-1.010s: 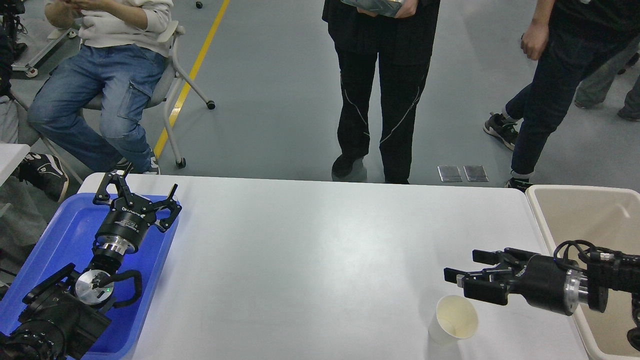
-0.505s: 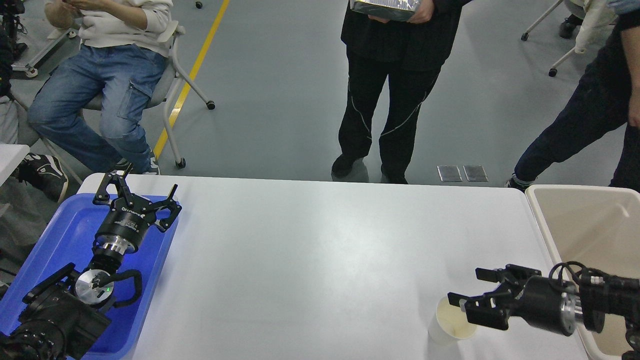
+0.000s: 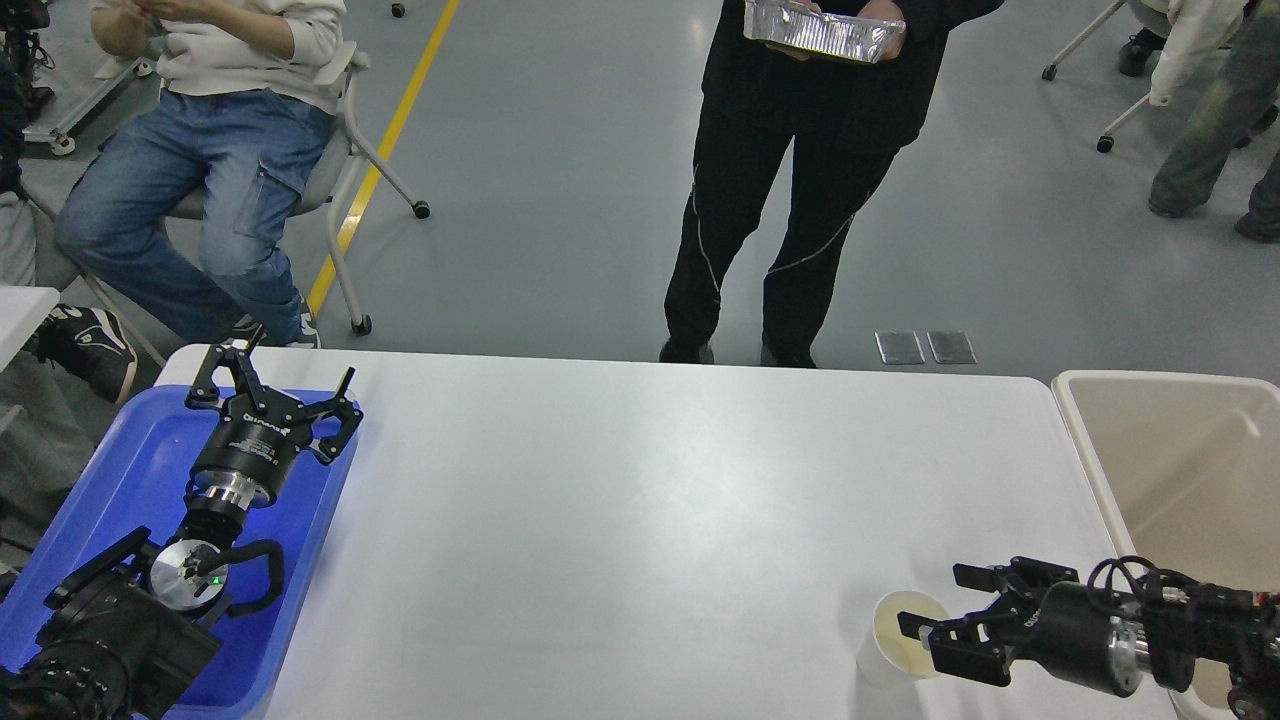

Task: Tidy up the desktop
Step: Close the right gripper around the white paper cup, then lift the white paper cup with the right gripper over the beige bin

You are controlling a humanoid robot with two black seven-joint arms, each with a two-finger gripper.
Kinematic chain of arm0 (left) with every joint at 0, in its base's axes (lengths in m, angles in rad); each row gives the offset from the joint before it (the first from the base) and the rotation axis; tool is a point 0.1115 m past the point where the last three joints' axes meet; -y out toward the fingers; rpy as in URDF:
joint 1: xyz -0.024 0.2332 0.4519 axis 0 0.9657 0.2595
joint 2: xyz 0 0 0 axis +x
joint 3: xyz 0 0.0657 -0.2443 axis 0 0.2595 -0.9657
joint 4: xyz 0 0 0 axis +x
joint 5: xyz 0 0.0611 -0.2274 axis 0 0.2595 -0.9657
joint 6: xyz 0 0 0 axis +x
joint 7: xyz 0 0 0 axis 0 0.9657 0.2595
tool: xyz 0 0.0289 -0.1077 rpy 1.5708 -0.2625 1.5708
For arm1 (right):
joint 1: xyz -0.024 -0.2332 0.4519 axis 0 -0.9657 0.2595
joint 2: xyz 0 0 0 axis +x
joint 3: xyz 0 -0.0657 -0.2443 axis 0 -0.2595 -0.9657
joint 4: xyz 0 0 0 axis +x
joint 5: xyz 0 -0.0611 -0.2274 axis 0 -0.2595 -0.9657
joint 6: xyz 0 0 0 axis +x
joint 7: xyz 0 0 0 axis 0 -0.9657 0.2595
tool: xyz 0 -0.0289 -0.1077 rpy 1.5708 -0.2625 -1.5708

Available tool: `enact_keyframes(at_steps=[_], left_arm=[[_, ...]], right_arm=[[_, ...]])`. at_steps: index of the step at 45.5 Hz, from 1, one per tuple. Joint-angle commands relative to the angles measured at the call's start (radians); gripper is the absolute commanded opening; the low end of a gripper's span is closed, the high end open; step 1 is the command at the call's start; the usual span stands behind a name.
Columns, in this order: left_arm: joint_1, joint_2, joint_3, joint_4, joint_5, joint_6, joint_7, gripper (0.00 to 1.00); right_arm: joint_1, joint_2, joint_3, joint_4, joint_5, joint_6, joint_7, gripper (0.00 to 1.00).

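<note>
The desktop [image 3: 640, 500] is a wide white tabletop. A white paper cup [image 3: 888, 650] stands upright on it near the front right. My right gripper [image 3: 930, 605] comes in from the right, low at the cup's rim. Its fingers are apart, and one fingertip [image 3: 915, 625] overlaps the cup's right side. Whether it touches the cup I cannot tell. My left gripper [image 3: 275, 385] is open and empty, hovering over the far end of the blue tray [image 3: 130, 470] at the left edge.
A beige bin [image 3: 1180, 450] stands against the table's right edge. A person in black holding a foil tray [image 3: 820, 30] stands at the far edge. A seated person in jeans [image 3: 200, 170] is at the back left.
My right gripper has dropped and drawn back toward the front, from above the cup to its rim level. The left arm is still. The standing person shifted and now shows a foil tray.
</note>
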Motion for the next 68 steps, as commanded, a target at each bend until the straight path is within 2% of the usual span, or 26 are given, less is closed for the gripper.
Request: enact_keyframes(at_steps=[1,13,18,20,21,24,25,28,68], left_arm=[[0.0,0.0,0.0,0.0,0.0,0.0,0.0,1.0],[0.0,0.0,0.0,0.0,0.0,0.0,0.0,1.0],[0.0,0.0,0.0,0.0,0.0,0.0,0.0,1.0],[0.0,0.0,0.0,0.0,0.0,0.0,0.0,1.0],[0.0,0.0,0.0,0.0,0.0,0.0,0.0,1.0],[0.0,0.0,0.0,0.0,0.0,0.0,0.0,1.0],[0.0,0.0,0.0,0.0,0.001,0.0,0.0,1.0],[0.0,0.0,0.0,0.0,0.0,0.0,0.0,1.0],[0.0,0.0,0.0,0.0,0.001,0.0,0.0,1.0]], right_arm=[[0.006,0.037,-0.029,-0.05,-0.001,-0.011,0.0,0.98],[0.006,0.051,-0.024,-0.076,0.002,-0.019,0.0,0.94],[0.006,0.051,-0.03,-0.076,0.0,-0.027,0.0,0.86],[0.006,0.053,-0.032,-0.076,-0.001,-0.027,0.0,0.76],[0.006,0.054,-0.032,-0.076,0.0,-0.027,0.0,0.68],[0.008,0.054,-0.032,-0.076,0.005,-0.027,-0.002,0.25],[0.008,0.053,-0.032,-0.076,0.005,-0.027,-0.002,0.15],[0.009,0.053,-0.032,-0.073,0.007,-0.027,-0.002,0.01],[0.042,0.03,-0.017,-0.028,0.019,-0.025,-0.002,0.0]])
